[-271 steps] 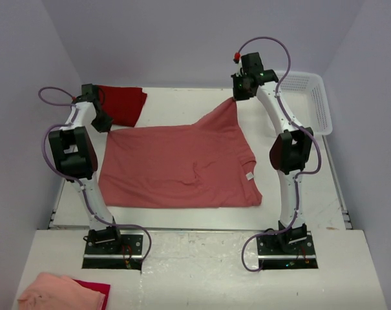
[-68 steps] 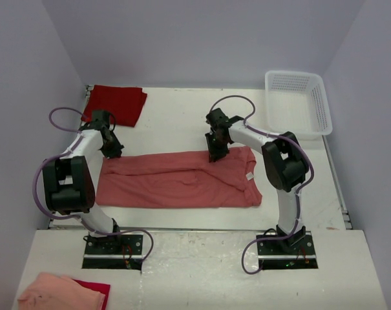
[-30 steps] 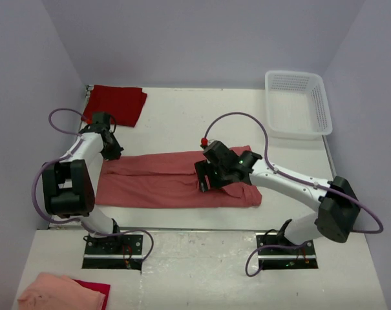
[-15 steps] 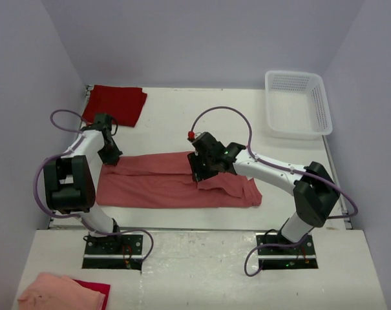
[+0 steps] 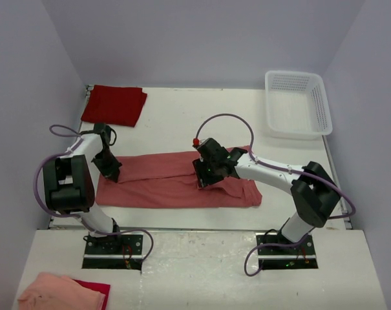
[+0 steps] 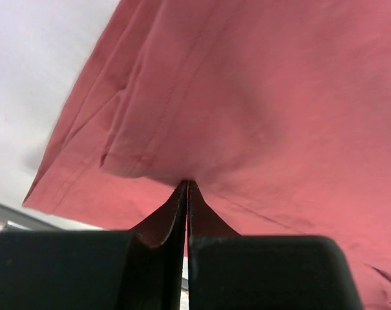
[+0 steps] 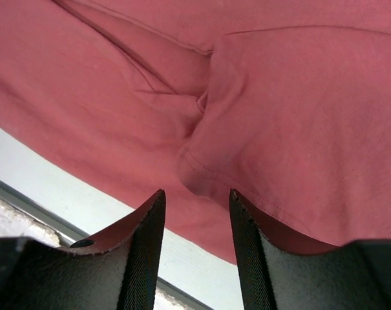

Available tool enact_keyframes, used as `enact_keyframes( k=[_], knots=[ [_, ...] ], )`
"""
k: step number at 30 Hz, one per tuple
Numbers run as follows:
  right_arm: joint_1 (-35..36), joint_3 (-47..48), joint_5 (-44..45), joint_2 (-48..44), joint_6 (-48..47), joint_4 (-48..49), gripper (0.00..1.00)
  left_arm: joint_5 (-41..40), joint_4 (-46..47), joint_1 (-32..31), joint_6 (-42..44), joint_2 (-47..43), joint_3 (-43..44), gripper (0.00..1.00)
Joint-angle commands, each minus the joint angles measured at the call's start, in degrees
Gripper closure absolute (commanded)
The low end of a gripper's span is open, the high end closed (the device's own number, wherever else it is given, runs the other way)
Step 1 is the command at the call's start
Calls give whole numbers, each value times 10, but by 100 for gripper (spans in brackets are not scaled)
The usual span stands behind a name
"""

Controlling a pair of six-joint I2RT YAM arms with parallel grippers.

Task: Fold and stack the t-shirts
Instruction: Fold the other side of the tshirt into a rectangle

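Two t-shirts counted from above, plus two arms, one basket and one spare cloth. Shows the salmon t-shirt (image 5: 163, 181) lying on the surface (image 5: 182, 116) as a long band folded lengthwise. Shows the crimson t-shirt (image 5: 114, 104) folded small, beyond the salmon t-shirt's far left corner and apart from it, probably parked there as the base of the stack. Puts the left pincer (image 5: 111, 169) down at the salmon t-shirt's left end and the right pincer (image 5: 205, 179) at its middle, toward the near edge. Reads as pinning one end taut for a crosswise fold started from the middle. Finds the white mesh basket (image 5: 319, 106) well past the salmon t-shirt's far right corner, and the peach-pink cloth (image 5: 63, 294) well off its near left corner; neither part of the job.

From the left wrist: two fingers (image 6: 163, 223) pressed flat together, tips nipped on a raised pinch of the salmon cloth, with the fabric peaking up toward them. Most likely keeps that end steady.

From the right wrist: two fingers (image 7: 143, 232) standing roughly half apart, a rounded fold of hem just ahead of the gap, pale surface showing below. Grips nothing visibly. Looks lined up to close on that hem and carry it across.
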Motion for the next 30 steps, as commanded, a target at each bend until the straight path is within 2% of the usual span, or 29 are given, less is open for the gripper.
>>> enact_keyframes(
  k=[1, 4, 10, 14, 17, 22, 23, 25, 30],
  knots=[
    [-5, -6, 7, -28, -6, 22, 54, -24, -52, 9, -27, 0, -10, 100],
    [-6, -15, 9, -28, -5, 25, 54, -39, -53, 14, -28, -5, 2, 100],
    [-9, -21, 11, -33, -1, 24, 54, -94, -42, 12, -22, -107, 44, 100],
    [-16, 1, 16, -28, 2, 11, 54, -65, -3, -9, 23, -129, 56, 100],
    [-36, 22, 21, -21, 6, -12, 53, -27, 56, -49, 52, -127, 42, 100],
    [-92, 63, 42, -4, 12, -49, 47, 12, 131, -96, 77, -75, 1, 100],
    [-102, 78, 42, 6, 10, -56, 57, 5, 130, -96, 80, -64, 0, 100],
    [-136, 90, 31, 17, 17, -64, 100, -9, 119, -96, 81, -35, 5, 100],
    [-180, 109, 2, 63, 17, -89, 100, -75, 100, -97, 96, -29, 12, 100]
  ],
)
